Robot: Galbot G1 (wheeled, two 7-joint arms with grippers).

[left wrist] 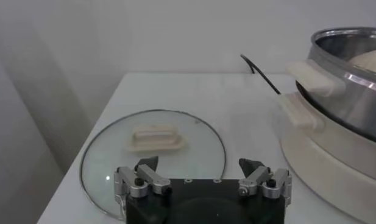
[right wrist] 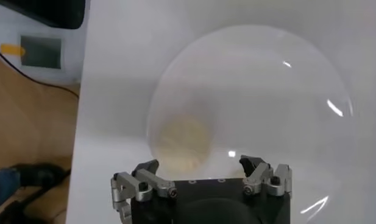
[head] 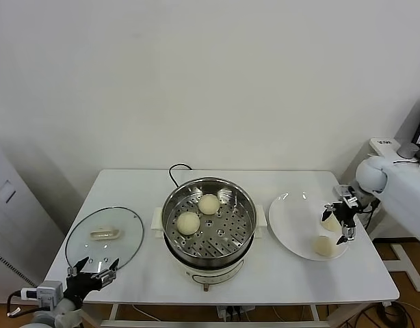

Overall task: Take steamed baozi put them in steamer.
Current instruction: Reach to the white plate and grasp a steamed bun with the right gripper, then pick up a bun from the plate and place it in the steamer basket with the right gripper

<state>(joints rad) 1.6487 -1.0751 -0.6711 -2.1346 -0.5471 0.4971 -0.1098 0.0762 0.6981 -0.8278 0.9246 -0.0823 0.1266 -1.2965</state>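
Observation:
The steel steamer (head: 208,232) stands mid-table with two baozi (head: 208,203) (head: 188,222) on its perforated tray. Two more baozi lie on the white plate (head: 292,222) at the right: one near the front rim (head: 324,246), one (head: 329,223) partly hidden by my right gripper (head: 341,222). That gripper is open and empty, hovering just over this bun. In the right wrist view its jaws (right wrist: 200,163) stand wide apart with a baozi (right wrist: 183,143) ahead of them on the plate (right wrist: 267,85). My left gripper (head: 94,270) is parked open at the front left.
A round glass lid (head: 104,236) with a cream handle lies flat at the table's left, just ahead of the left gripper (left wrist: 198,164); it also shows in the left wrist view (left wrist: 194,131). The steamer's wall (left wrist: 346,85) and black cord (head: 177,171) are nearby.

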